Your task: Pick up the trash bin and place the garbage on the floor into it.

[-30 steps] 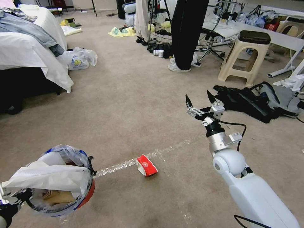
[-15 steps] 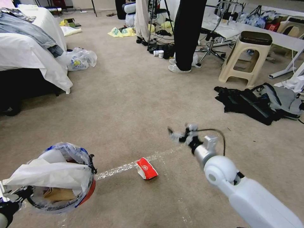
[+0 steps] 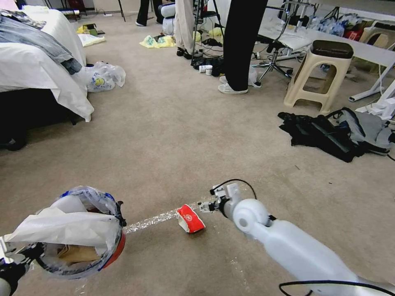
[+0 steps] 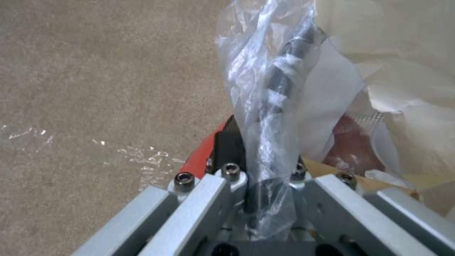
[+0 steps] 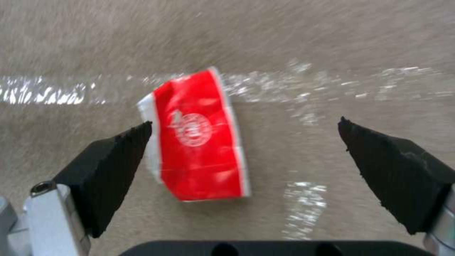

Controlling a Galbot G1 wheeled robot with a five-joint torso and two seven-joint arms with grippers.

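Head view: right gripper (image 3: 204, 205) has dropped beside the red wrapper (image 3: 190, 218) mid-floor (image 3: 173, 135), wide open, empty; grasp looks imminent; left gripper (image 4: 258, 185) clamps the trash bin (image 3: 116, 250) rim.

Beige carpet (image 3: 173, 135) runs between a white-sheeted bed (image 3: 29, 70), a beige plastic stool (image 3: 319, 76) and a white table (image 3: 366, 49).

Carpeted floor (image 3: 164, 135), beige-grey, crossed by a shiny tape line (image 3: 152, 221). Red trash bin (image 3: 84, 234), bag-lined, held at lower left; white paper and a brown bag lay inside. Red-and-white wrapper (image 3: 190, 218) lay on the tape. Right gripper (image 3: 205, 205) was low, just beside the wrapper. Black clothes heap (image 3: 325, 133) at right, beige stool (image 3: 319, 74) behind; white-sheeted bed (image 3: 37, 70) at left.
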